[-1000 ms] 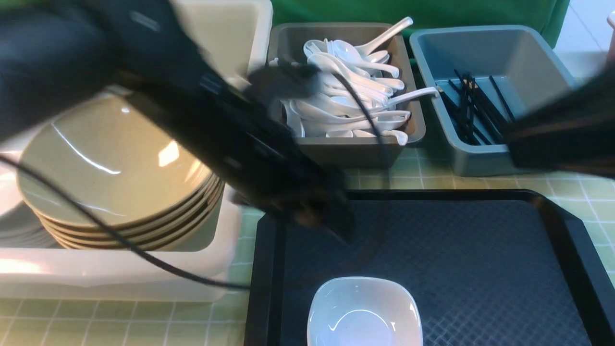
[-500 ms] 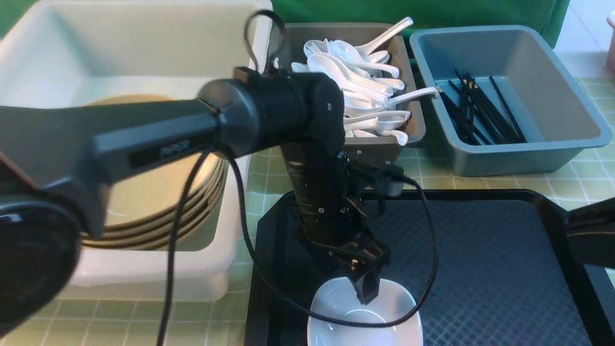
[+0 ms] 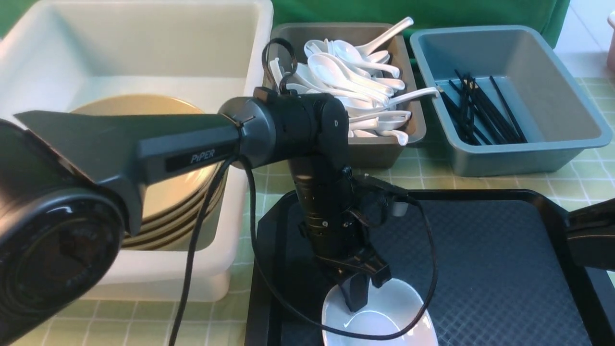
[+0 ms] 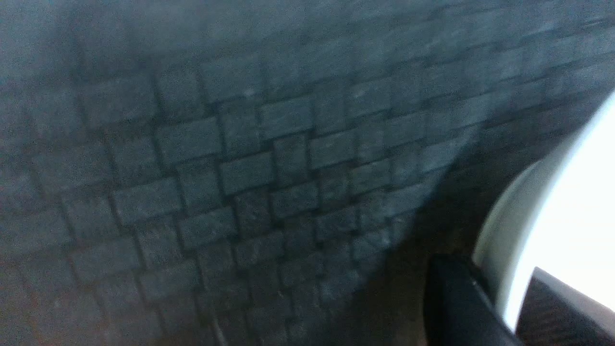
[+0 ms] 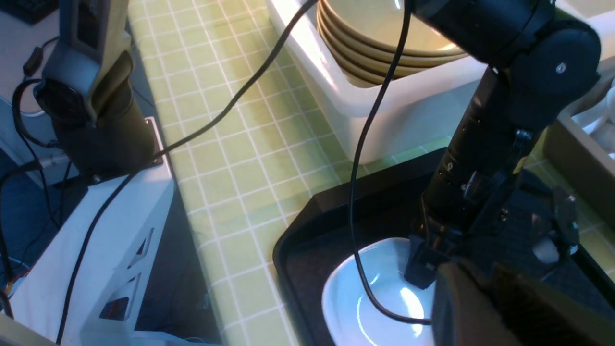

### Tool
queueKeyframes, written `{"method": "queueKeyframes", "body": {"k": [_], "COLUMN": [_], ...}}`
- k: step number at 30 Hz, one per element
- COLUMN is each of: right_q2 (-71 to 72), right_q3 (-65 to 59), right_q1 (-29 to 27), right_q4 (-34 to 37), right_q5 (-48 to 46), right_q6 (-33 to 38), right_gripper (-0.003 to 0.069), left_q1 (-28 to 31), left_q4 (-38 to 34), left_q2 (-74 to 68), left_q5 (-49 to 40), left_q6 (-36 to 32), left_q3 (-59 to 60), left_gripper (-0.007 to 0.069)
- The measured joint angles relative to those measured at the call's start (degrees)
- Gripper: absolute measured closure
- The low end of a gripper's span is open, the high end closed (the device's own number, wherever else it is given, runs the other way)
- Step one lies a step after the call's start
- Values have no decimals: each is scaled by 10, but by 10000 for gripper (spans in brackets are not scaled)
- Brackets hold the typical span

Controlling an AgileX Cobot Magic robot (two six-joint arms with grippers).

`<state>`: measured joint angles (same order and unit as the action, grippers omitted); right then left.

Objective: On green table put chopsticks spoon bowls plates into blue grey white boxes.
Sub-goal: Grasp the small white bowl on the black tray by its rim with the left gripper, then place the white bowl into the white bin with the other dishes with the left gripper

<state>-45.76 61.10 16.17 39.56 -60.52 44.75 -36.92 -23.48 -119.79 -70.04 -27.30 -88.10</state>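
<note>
Nearest the camera, 1 white plate [image 3: 391, 307] sat on the 1 black tray [image 3: 480, 269], at its near edge. The left fingers [image 3: 356, 298] were pinched shut on the plate's far rim, with the left arm [image 3: 192, 144] reaching over from the left. A piece of the right arm [image 3: 591, 235] showed at the tray's right side.

Beyond the tray, 3 boxes stood on the green worktop [image 3: 418, 180]. The white box [image 3: 144, 53] on the left held a stack of tan bowls [image 3: 139, 105]. The grey box [image 3: 379, 151] in the middle held a heap of white spoons [image 3: 346, 72], too tangled to count. The blue-grey box [image 3: 519, 154] on the right held black chopsticks [image 3: 473, 110], crossed and also uncountable.

The left wrist view showed only the tray's woven texture and the plate's rim caught between 2 dark fingers. The right wrist view showed at least 4 bowl rims and the left arm's base on a white stand [image 5: 144, 216]. In that view the right fingers [image 5: 480, 312] were a dark blur, so their gap could not be told.
</note>
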Motion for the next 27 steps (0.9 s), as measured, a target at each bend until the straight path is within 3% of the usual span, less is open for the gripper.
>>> {"method": "queueKeyframes", "body": {"k": [6, 12, 17, 21, 27], "right_q2": [0, -16, -99, -166, -237], "right_q3": [0, 4, 61, 107, 149], "right_q1": [0, 0, 0, 14, 118], "right_q4": [9, 105, 149, 182, 188], "right_q5": [13, 45, 16, 11, 20], "right_q6": [7, 81, 122, 168, 187], "right_gripper": [559, 559, 559, 559, 559], "left_q1": [38, 147, 298, 462, 662], "left_q4": [3, -22, -26, -27, -98], "left_q2": [87, 252, 418, 542, 590], "left_q5": [7, 1, 0, -7, 99], "left_q6": [15, 76, 127, 145, 187], "left_q3": [0, 0, 57, 163, 268], "left_gripper": [613, 613, 613, 613, 613]}}
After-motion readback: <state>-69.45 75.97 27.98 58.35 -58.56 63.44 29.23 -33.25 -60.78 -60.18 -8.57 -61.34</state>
